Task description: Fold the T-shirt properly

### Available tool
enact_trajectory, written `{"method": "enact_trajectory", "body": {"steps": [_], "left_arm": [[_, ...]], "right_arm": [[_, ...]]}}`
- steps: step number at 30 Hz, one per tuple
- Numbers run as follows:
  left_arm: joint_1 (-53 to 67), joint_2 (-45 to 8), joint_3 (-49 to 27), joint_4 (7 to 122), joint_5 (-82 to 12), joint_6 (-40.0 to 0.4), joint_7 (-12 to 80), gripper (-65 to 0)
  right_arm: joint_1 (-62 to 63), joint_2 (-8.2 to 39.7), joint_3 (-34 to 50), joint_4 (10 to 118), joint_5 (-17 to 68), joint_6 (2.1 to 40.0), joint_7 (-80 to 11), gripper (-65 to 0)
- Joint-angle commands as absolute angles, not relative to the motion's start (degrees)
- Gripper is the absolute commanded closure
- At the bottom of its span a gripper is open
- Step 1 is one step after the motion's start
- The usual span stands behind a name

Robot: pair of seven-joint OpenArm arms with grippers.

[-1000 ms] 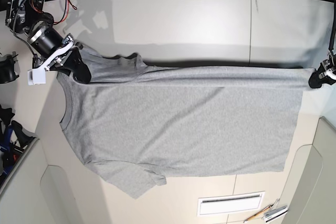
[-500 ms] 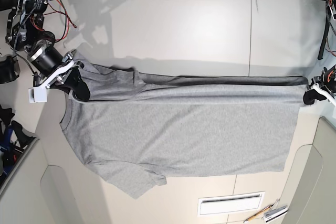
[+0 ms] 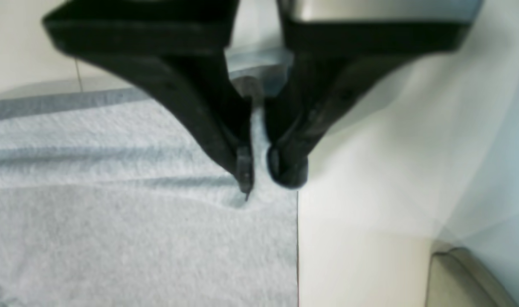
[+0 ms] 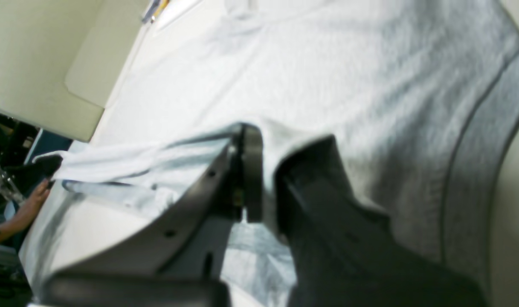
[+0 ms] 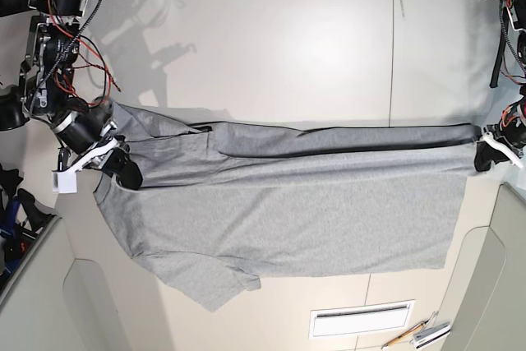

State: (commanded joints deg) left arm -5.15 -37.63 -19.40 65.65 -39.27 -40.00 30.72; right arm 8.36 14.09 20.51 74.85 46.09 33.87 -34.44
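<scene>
The light grey T-shirt (image 5: 288,211) lies spread across the white table, collar to the left and hem to the right, with its far edge lifted and folded over toward the near side. My right gripper (image 5: 123,172) is shut on the shoulder cloth beside the ribbed collar (image 4: 468,183); the fabric (image 4: 268,170) is pinched between its jaws. My left gripper (image 5: 485,154) is shut on the hem corner at the far right, and the cloth (image 3: 257,140) runs up between its black fingers (image 3: 285,170).
A white slotted plate (image 5: 362,319) and some pens (image 5: 415,334) lie at the table's front edge. Padded beige panels (image 5: 501,285) flank the near corners. Red wiring (image 5: 82,22) hangs by the right arm.
Both grippers have carried the shirt's far edge toward the near side, widening the folded band. The right gripper has dropped from beside the sleeve to beside the collar.
</scene>
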Motion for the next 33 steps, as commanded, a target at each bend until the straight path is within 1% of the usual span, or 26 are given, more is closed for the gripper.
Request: {"method": "enact_trajectory", "body": {"steps": [3, 6, 10, 13, 15, 18, 19, 21, 22, 23, 24, 26, 30, 33], "left_arm": [[-5.9, -36.5, -19.4, 65.6, -37.4, -40.0, 29.5, -3.4], [-6.8, -36.1, -19.4, 65.6, -37.1, -40.0, 28.9, -3.4], [-7.5, -36.0, -19.4, 65.6, -37.0, -40.0, 28.9, -3.4], [-7.5, -35.5, -19.4, 65.6, -37.0, -40.0, 28.9, -3.6], [-7.5, -34.7, -19.4, 65.6, -37.0, -40.0, 28.8, -3.6], [-7.5, -33.8, -19.4, 65.6, -36.1, -40.0, 28.4, -4.0], [-7.5, -33.7, -19.4, 65.6, -35.6, -40.0, 28.2, -7.4], [-7.5, -33.5, -19.4, 65.6, -35.3, -40.0, 28.0, -20.0], [-7.6, -33.3, -19.4, 65.6, -35.2, -40.0, 28.0, -26.5], [-7.6, -33.2, -19.4, 65.6, -35.2, -40.0, 27.9, -31.9], [-7.8, -33.2, -19.4, 65.6, -35.1, -40.0, 27.5, -34.7], [-7.8, -33.2, -19.4, 65.6, -35.1, -40.0, 27.2, -35.3], [-7.8, -33.2, -19.5, 65.6, -35.2, -40.0, 28.1, -35.3], [-8.1, -33.2, -21.1, 65.7, -38.7, -40.0, 32.8, -35.3]], "right_arm": [[9.0, 14.1, 20.2, 74.8, 43.9, 33.9, -33.2, 0.0], [9.0, 14.1, 20.1, 74.8, 43.9, 33.9, -32.2, 0.0], [9.0, 14.1, 19.9, 74.8, 41.1, 33.8, -29.4, 0.0], [9.1, 14.1, 19.8, 74.8, 40.7, 33.9, -28.9, 0.0], [9.3, 14.1, 19.0, 74.8, 40.4, 33.8, -28.6, 0.0], [10.0, 14.1, 16.7, 74.8, 37.2, 33.6, -27.7, 0.0], [10.1, 14.1, 15.9, 74.8, 36.4, 33.6, -27.2, -2.3], [10.1, 14.1, 14.8, 74.8, 34.6, 33.6, -26.3, -11.3], [10.1, 14.1, 14.4, 74.8, 34.2, 33.6, -26.3, -13.5], [10.1, 13.9, 14.4, 74.8, 33.7, 33.6, -26.2, -13.9], [10.1, 13.8, 14.4, 74.8, 32.8, 33.2, -25.6, -13.9], [10.1, 13.3, 14.4, 74.8, 30.8, 32.8, -25.5, -13.9], [10.0, 13.2, 14.6, 74.8, 30.7, 32.8, -26.4, -13.9], [10.0, 13.1, 17.3, 74.8, 34.1, 32.8, -30.2, -13.9]]}}
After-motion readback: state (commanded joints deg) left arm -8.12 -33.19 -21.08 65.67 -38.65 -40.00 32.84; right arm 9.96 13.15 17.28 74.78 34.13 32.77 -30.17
